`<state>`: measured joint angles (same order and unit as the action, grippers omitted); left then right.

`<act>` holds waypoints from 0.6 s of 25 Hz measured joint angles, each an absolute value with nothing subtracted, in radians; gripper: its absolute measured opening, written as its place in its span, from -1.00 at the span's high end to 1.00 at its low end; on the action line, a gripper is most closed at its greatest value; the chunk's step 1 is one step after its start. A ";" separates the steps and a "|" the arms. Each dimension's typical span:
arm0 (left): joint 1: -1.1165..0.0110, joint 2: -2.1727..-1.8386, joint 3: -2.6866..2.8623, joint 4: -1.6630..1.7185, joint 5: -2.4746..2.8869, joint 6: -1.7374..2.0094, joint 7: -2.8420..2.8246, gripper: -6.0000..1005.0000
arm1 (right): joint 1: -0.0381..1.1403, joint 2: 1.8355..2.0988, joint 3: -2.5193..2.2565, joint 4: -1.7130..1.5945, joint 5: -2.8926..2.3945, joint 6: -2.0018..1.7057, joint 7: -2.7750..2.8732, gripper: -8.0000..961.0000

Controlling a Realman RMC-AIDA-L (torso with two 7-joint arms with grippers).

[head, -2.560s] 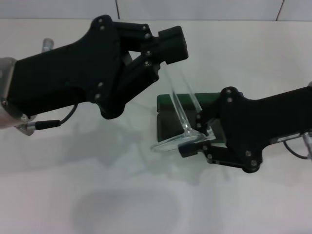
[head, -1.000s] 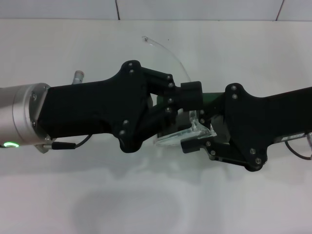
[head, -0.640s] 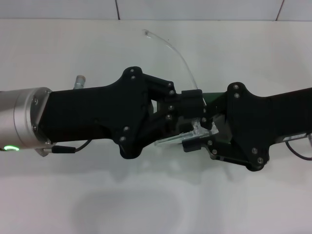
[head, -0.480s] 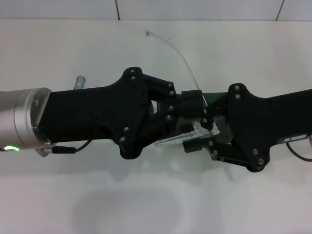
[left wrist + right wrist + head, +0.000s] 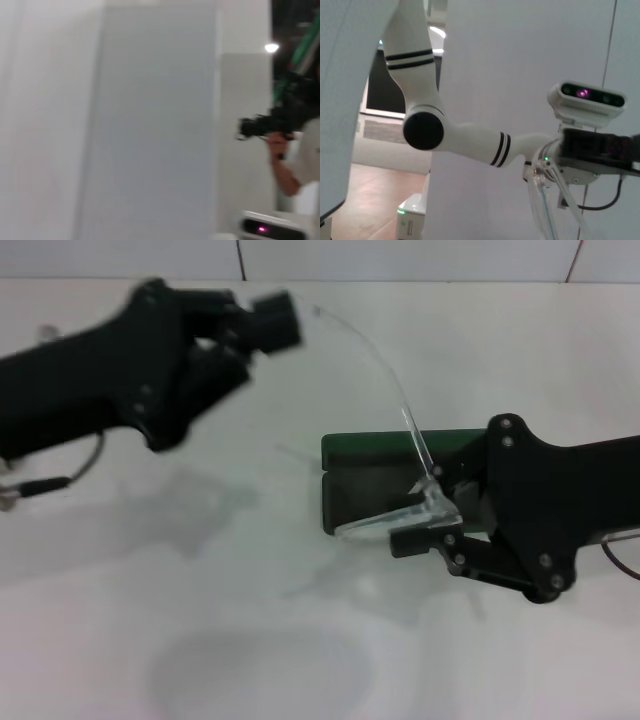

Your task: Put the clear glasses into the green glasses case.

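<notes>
- White surface (image 5: 250, 640) fills the head view, bare at its near edge.
- Right end effector (image 5: 432, 525) reaches in from the right, high over the open green glasses case (image 5: 365, 480), clamped on the clear glasses (image 5: 400, 510) at the hinge; one clear arm curves up and away.
- Left end effector (image 5: 265, 325) hangs raised at the far left, blurred; I cannot tell its finger spread.
</notes>
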<state>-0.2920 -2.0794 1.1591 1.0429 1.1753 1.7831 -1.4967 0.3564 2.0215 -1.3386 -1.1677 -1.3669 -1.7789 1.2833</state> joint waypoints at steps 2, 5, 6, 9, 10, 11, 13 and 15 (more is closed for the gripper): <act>-0.281 -2.075 1.106 1.037 1.184 1.783 -1.503 0.87 | 0.351 2.021 -1.337 -1.168 -1.348 -1.800 1.262 0.74; -0.275 -2.073 1.033 1.013 1.221 1.779 -1.514 0.87 | 0.336 2.020 -1.337 -1.175 -1.316 -1.837 1.220 0.74; -0.275 -2.073 1.015 1.005 1.235 1.777 -1.519 0.87 | 0.332 2.020 -1.336 -1.181 -1.305 -1.855 1.206 0.74; -0.275 -2.074 0.972 0.978 1.270 1.773 -1.533 0.87 | 0.329 2.020 -1.336 -1.191 -1.270 -1.903 1.182 0.74; -0.277 -2.075 0.958 0.965 1.279 1.772 -1.535 0.87 | 0.327 2.021 -1.337 -1.193 -1.248 -1.927 1.172 0.74; -0.279 -2.077 0.951 0.954 1.284 1.772 -1.536 0.87 | 0.327 2.021 -1.339 -1.194 -1.227 -1.949 1.167 0.74; -0.284 -2.078 0.947 0.936 1.290 1.772 -1.536 0.87 | 0.326 2.022 -1.344 -1.194 -1.179 -1.996 1.159 0.74; -0.290 -2.079 0.953 0.930 1.307 1.773 -1.536 0.87 | 0.330 2.022 -1.346 -1.194 -1.139 -2.034 1.159 0.74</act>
<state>-0.2896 -2.0792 0.9527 0.9295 1.3070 1.7731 -1.5359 0.3301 2.0217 -1.3461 -1.1939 -1.1392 -2.0335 1.1587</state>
